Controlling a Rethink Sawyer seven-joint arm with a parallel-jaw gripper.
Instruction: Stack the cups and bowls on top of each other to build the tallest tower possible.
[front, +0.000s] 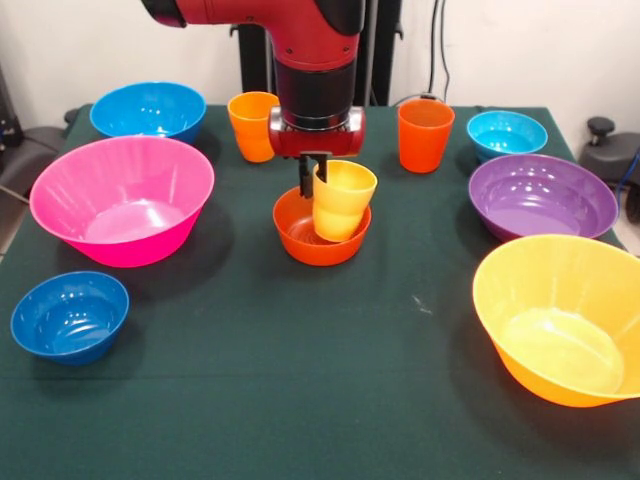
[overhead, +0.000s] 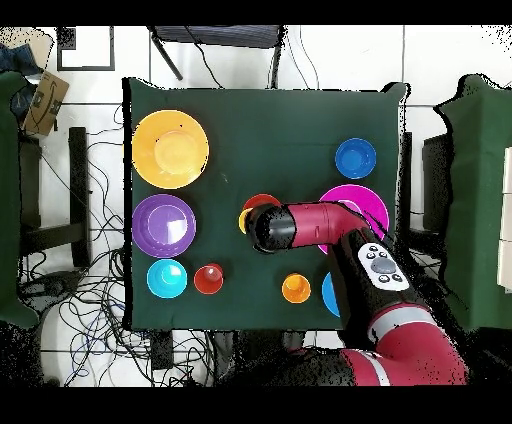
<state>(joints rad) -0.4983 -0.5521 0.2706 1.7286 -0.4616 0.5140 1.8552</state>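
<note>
My gripper (front: 312, 180) is shut on the rim of the yellow cup (front: 343, 200), one finger (front: 305, 178) showing outside the rim. The cup is tilted and its base is down inside the small orange-red bowl (front: 300, 242) at the table's middle. In the overhead view the arm covers the gripper; a sliver of the yellow cup (overhead: 243, 220) and the bowl's rim (overhead: 262, 201) show. The light orange cup (front: 252, 125) and the red-orange cup (front: 425, 135) stand upright at the far side. The cyan bowl (front: 506, 133) is at the far right, the dark blue bowl (front: 70, 315) near left.
The pink bowl (front: 120, 200) and medium blue bowl (front: 148, 108) are on the left. The purple bowl (front: 540, 195) and yellow-orange bowl (front: 560, 320) are on the right. The green table (front: 300, 380) has open cloth in front of the orange-red bowl.
</note>
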